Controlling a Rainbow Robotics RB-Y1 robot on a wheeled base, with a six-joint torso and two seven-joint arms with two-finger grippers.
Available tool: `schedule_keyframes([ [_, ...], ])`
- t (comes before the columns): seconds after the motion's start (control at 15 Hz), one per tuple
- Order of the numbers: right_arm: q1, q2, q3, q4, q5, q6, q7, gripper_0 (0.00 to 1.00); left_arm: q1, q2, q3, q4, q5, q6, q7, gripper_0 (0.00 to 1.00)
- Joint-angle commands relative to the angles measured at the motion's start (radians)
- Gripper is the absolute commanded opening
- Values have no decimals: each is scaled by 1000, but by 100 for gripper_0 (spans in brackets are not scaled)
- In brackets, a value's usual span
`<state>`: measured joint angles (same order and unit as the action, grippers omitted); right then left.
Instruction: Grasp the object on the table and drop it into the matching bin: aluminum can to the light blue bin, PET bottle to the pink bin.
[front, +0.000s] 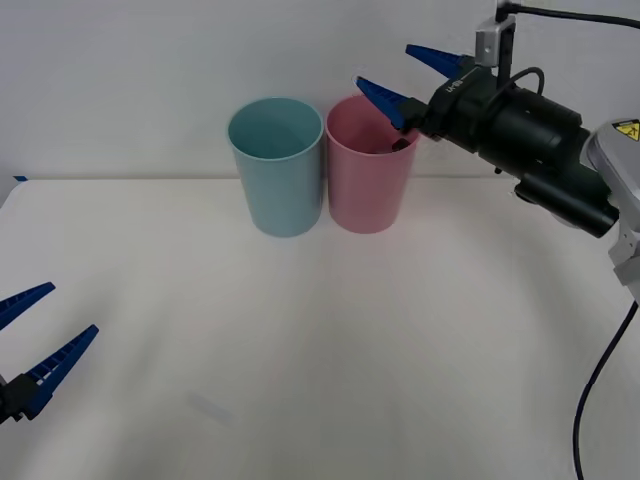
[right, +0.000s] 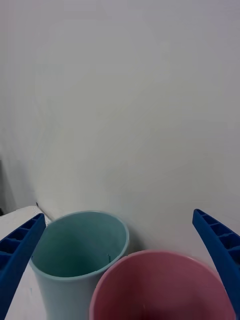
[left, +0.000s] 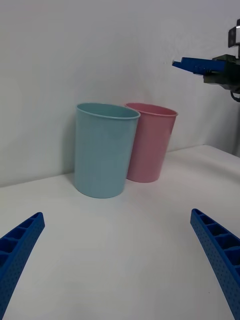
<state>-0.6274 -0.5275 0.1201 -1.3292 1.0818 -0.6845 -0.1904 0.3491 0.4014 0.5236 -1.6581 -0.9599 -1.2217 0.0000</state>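
Two bins stand side by side at the upper centre of the front view, touching or nearly so: the light blue bin (front: 276, 165) on the left and the pink bin (front: 371, 163) on the right, both upright on the white counter (front: 320, 350). The right gripper (front: 400, 75) hangs at the upper right of that frame, above the pink bin's far right rim, its blue fingers spread wide with nothing between them. A small dark shape (front: 397, 145) shows just inside the pink bin's rim below the lower finger; I take it for the PET bottle lying in the bin, though too little shows to be sure. In the right wrist view the pink bin's mouth (right: 160, 287) sits low in the frame between the splayed fingers, the light blue bin (right: 80, 255) to its left. The left gripper (front: 35, 345) waits at the lower left edge of the front view, released and well apart from both bins.

By my reading the drop step is done or finishing: the gripper is released over the right bin and no bottle lies on the counter. The next move calls for lifting the right arm clear of the rim without knocking the bin, then drawing it back toward the right of the frame
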Motion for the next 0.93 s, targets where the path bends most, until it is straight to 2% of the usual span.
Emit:
schedule_keyframes([
  [0.07, 77, -29, -54, -34, -33, -107, 16, 100, 0, 0, 0, 0, 0, 0, 0, 100],
  [0.33, 204, -86, -97, -91, -99, -225, 62, 100, 0, 0, 0, 0, 0, 0, 0, 100],
  [0.73, 436, -195, -100, -225, -220, -234, 250, 100, 0, 0, 0, 0, 0, 0, 0, 100],
  [0.93, 540, -224, -140, -280, -229, -254, 270, 100, 0, 0, 0, 0, 0, 0, 0, 100],
])
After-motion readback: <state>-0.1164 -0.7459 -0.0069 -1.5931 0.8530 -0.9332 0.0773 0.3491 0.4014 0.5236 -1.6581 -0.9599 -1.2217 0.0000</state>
